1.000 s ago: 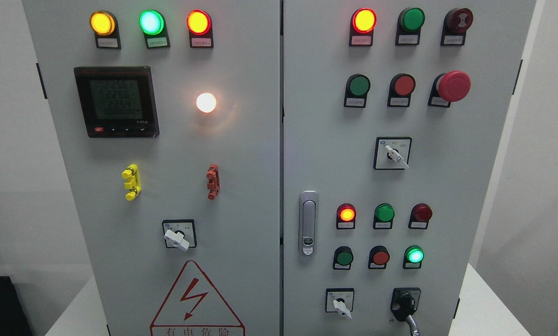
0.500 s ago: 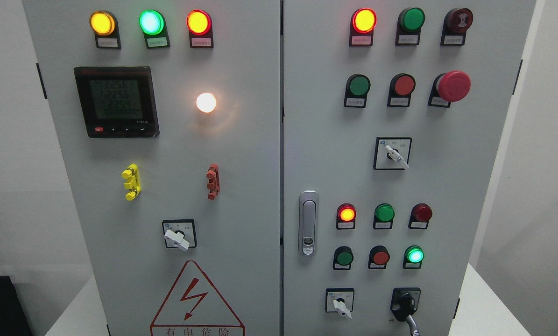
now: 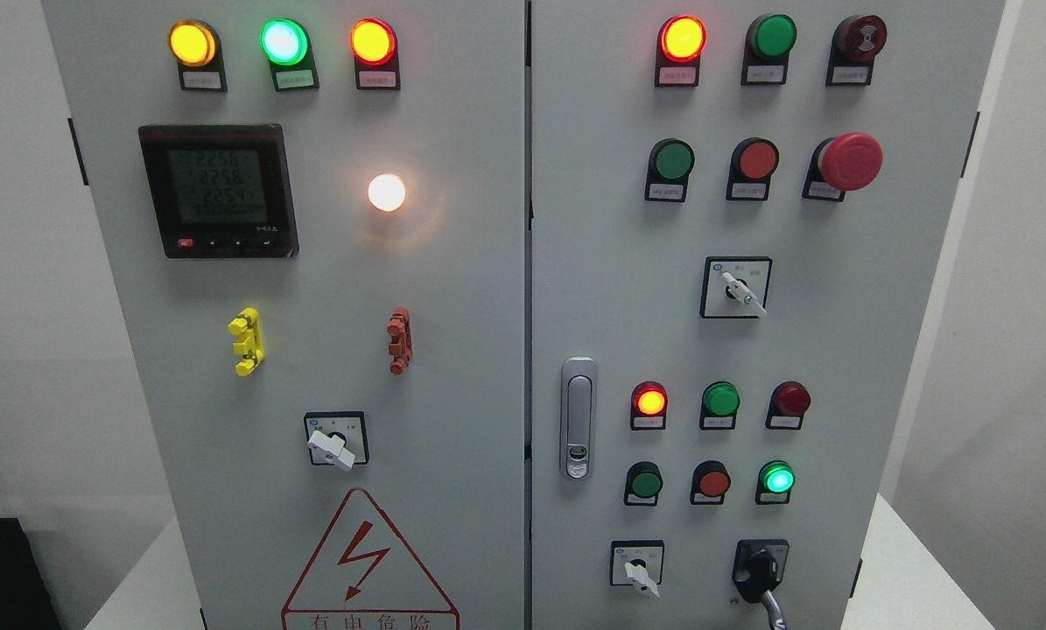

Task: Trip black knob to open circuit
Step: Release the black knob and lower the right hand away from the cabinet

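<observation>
Nothing has changed on the cabinet over the last second: the same lamps glow, every switch sits at the same angle, and neither of the robot's hands has come into view, so I cannot say how open they are or whether they hold anything. That tells me the task has not really begun.

The black knob (image 3: 759, 567) sits at the lower right of the right-hand door, right of a small white selector switch (image 3: 637, 573) and below a lit green lamp (image 3: 777, 479). Its handle points down and slightly right (the tip runs off the bottom of the picture, so its full length is hidden). A silver door latch (image 3: 579, 418) stands to the far left of that door, well apart from the knob.

Up on the left door the meter display (image 3: 218, 189) shows readings and the white lamp (image 3: 387, 192) burns bright, so I'd judge the circuit is live and not yet tripped.

My guess is that the right arm would have the easier reach, coming up from the lower right to grip the handle and turn it, keeping clear of the white selector next to it.
</observation>
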You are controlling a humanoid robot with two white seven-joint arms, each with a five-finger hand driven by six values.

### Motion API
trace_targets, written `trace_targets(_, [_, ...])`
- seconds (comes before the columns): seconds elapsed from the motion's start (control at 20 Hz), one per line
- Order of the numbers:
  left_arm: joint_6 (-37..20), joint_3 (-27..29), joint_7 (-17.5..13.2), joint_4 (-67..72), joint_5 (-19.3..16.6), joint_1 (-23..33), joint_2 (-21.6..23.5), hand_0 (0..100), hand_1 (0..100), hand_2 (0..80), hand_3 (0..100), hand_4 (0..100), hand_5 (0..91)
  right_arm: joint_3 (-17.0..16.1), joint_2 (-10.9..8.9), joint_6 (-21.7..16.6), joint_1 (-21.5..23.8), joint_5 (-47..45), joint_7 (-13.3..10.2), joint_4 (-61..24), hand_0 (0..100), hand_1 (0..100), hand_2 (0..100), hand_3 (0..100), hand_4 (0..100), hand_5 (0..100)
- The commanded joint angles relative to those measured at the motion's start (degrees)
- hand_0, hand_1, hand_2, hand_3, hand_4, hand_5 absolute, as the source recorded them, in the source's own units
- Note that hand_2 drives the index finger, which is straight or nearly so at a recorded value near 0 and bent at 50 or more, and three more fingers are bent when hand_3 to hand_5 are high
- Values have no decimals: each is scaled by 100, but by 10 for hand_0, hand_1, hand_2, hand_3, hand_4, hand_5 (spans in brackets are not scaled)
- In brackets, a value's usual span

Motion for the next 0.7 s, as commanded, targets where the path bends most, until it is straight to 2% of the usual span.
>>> trace_targets(0.0, [-8, 7, 1, -1, 14, -23, -9, 120, 389, 0, 0, 0, 0, 220, 36, -105, -122, 47, 162, -313, 913, 812, 0, 1000, 946, 921])
trace_targets(0.65, [-8, 7, 1, -1, 14, -14, -9, 120, 389, 0, 0, 0, 0, 167, 36, -97, -86, 3, 127, -313, 915, 814, 0, 1000, 946, 920])
